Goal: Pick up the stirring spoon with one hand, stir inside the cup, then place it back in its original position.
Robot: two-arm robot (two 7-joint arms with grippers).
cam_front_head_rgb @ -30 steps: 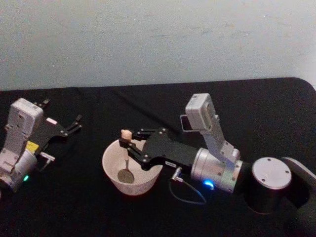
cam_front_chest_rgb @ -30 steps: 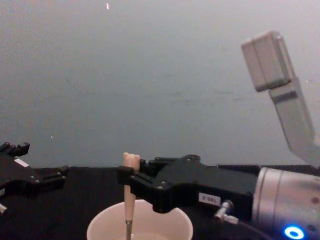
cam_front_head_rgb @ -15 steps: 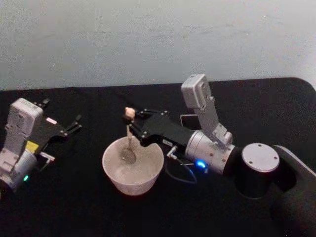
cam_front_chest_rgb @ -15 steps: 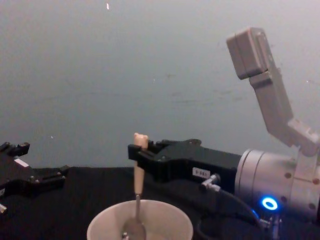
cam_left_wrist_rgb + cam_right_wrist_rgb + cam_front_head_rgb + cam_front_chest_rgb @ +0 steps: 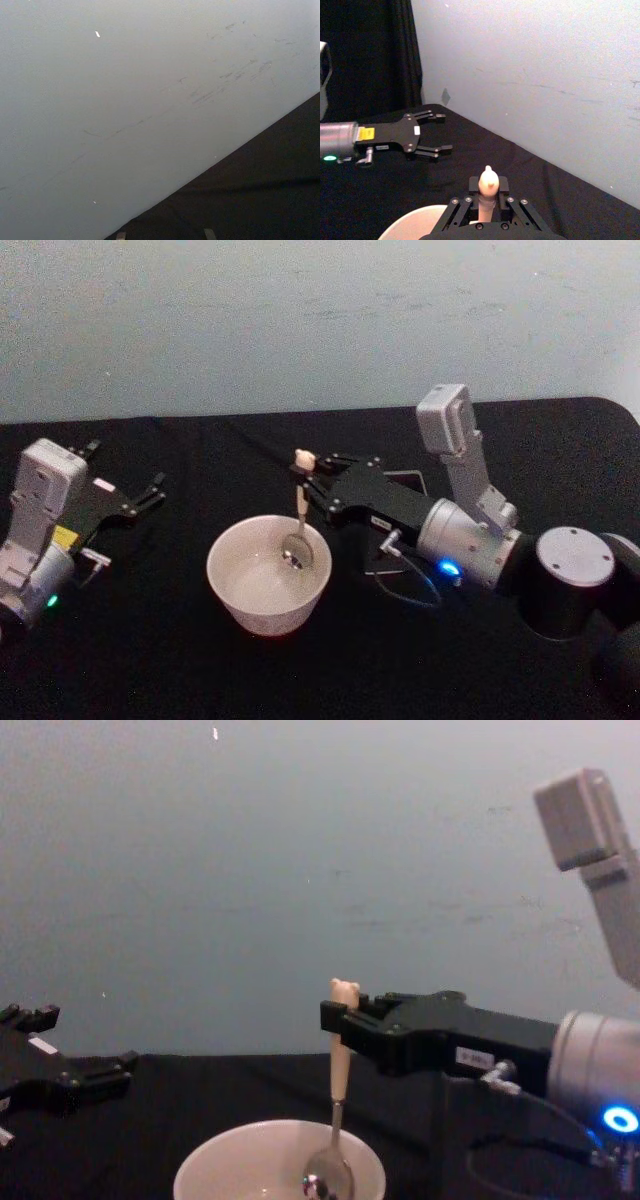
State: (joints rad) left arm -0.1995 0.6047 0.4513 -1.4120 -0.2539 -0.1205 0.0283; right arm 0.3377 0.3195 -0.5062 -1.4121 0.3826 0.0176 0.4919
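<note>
Pinching the stirring spoon (image 5: 299, 502) just under its bear-shaped top, the fingers of the right gripper (image 5: 306, 475) are closed on it. The spoon hangs upright with its bowl inside the cup (image 5: 262, 612), near the rim's right side. The left gripper (image 5: 152, 490) is well apart at the left, fingers spread, holding nothing.

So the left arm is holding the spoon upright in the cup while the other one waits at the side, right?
No: the right gripper holds the spoon upright in the cup, as the head view shows; the left gripper waits at the side.
</note>
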